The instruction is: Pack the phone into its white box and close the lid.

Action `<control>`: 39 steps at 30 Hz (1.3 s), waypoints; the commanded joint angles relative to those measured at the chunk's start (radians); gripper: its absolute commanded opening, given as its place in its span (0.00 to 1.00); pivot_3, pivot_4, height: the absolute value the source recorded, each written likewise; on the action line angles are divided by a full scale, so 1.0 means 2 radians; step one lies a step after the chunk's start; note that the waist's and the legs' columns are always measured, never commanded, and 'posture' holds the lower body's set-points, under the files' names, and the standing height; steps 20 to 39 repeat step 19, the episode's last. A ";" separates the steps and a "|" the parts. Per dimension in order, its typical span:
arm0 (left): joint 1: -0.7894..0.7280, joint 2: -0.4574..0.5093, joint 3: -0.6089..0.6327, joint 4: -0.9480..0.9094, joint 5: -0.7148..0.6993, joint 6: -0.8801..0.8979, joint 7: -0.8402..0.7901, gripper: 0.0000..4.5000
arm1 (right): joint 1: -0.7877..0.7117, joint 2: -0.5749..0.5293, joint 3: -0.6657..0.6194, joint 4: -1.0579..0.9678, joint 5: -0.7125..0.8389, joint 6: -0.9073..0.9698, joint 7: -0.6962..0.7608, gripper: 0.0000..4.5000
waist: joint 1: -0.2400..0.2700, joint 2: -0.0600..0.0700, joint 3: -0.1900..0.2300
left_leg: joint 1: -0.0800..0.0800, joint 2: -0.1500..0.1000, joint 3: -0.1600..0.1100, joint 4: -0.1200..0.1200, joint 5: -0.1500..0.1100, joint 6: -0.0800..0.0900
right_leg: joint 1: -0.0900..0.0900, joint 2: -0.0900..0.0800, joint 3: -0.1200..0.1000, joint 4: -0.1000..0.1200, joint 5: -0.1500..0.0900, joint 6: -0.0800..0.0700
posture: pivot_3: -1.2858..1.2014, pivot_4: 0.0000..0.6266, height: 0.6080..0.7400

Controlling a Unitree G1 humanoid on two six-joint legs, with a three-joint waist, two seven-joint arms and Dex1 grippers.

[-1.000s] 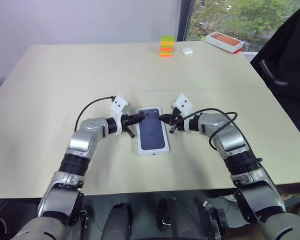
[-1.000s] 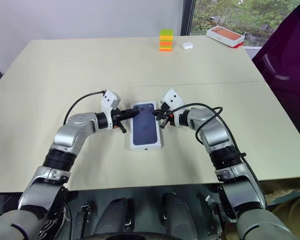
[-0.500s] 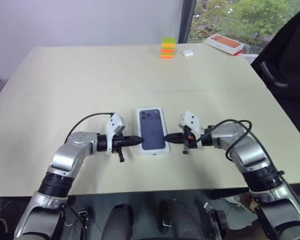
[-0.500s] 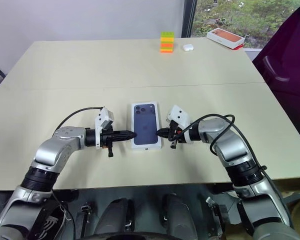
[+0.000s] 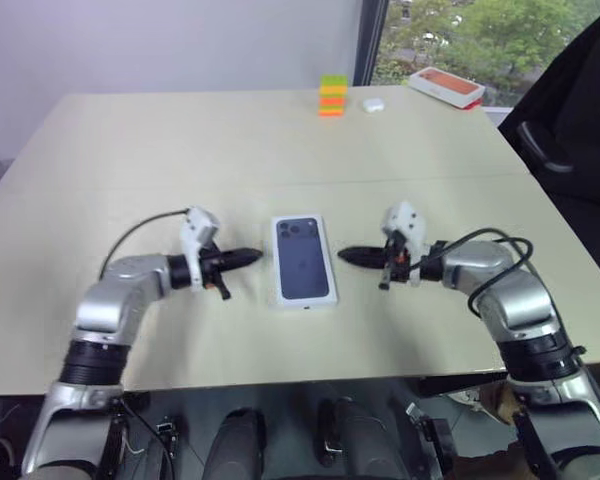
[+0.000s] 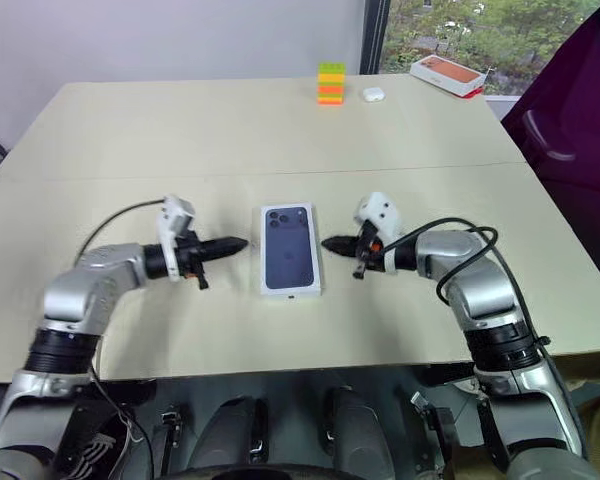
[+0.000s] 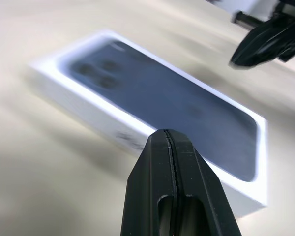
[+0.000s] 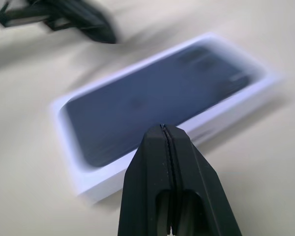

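- Fingers of the left gripper are pressed fully together on nothing, as seen in the left wrist view, the black tips aimed inward at the box from the robot's left.
- Fingers of the right gripper are likewise shut and empty, aimed inward from the robot's right.
- Between the two tips, apart from both, the closed white rectangular cardboard box is seen lying flat on the pale beige table; its shallow white lid, printed with a dark blue phone picture, is seated on top.
- The navy-blue phone itself cannot be seen; it is judged to be inside, under the lid.
- The box's long axis is set running away from the robot, so each long side is faced by one gripper; neither arm is clearly nearer.
- The task is judged complete or nearly so; only a final press on the lid could remain.
- At the table's far edge, well apart, a green-yellow-orange block stack, a small white case and an orange-topped box are left untouched.
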 commanded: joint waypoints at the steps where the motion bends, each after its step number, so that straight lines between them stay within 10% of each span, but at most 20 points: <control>1: -0.010 0.020 0.039 0.021 -0.015 -0.006 -0.005 0.00 | -0.016 -0.009 -0.033 0.018 0.015 -0.033 0.010 0.12 | 0.001 0.000 0.000 | 0.000 0.000 0.000 0.000 0.000 0.000 | 0.000 0.000 0.000 0.000 0.001 -0.001 | 0.52 0.24 1.00; 10: 0.004 0.055 0.070 0.034 -0.014 -0.041 -0.026 0.99 | -0.022 -0.035 -0.042 0.063 0.012 -0.112 0.056 1.00 | 0.002 0.000 0.000 | -0.002 0.000 0.001 0.000 0.000 0.000 | -0.002 -0.001 0.000 0.000 0.001 -0.001 | 0.52 0.24 1.00; 39: 0.073 0.109 0.104 0.022 -0.008 -0.089 -0.056 0.99 | 0.031 -0.094 -0.073 0.033 0.042 -0.116 0.115 1.00 | 0.002 0.000 0.000 | -0.002 0.000 0.001 0.000 0.000 0.000 | -0.002 -0.001 0.000 0.000 0.001 -0.001 | 0.52 0.24 1.00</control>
